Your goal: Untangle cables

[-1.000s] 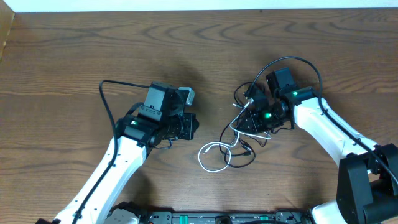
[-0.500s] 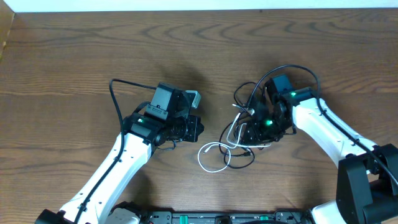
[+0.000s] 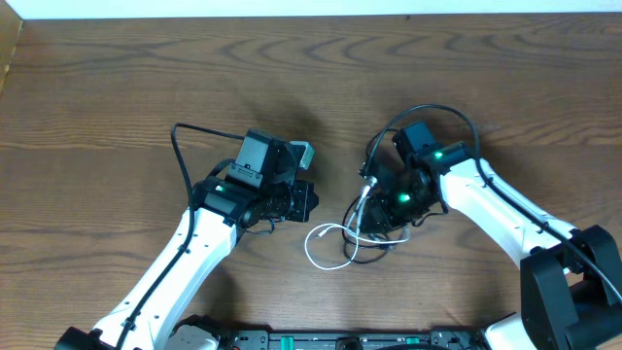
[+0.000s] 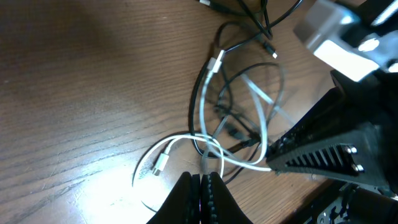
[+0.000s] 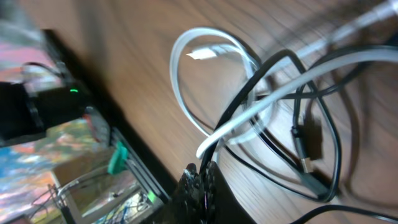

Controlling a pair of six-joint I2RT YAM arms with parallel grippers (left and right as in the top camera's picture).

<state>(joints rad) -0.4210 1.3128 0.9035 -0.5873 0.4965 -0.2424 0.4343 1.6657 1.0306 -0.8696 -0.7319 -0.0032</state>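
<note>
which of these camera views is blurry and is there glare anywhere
Right wrist view: the most smeared, with the white cable and black cables streaking toward the upper right and the background at left out of focus. Left wrist view: mostly sharp, with a bright glare patch on the table beside the white cable. Overhead view: sharp and evenly lit, with only soft shadows.

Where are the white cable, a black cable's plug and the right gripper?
white cable [image 4: 161,163]: left wrist view, on its plug end.
black cable [image 5: 306,148]: right wrist view, on its plug.
right gripper [image 5: 200,173]: right wrist view, between its fingertips.
</note>
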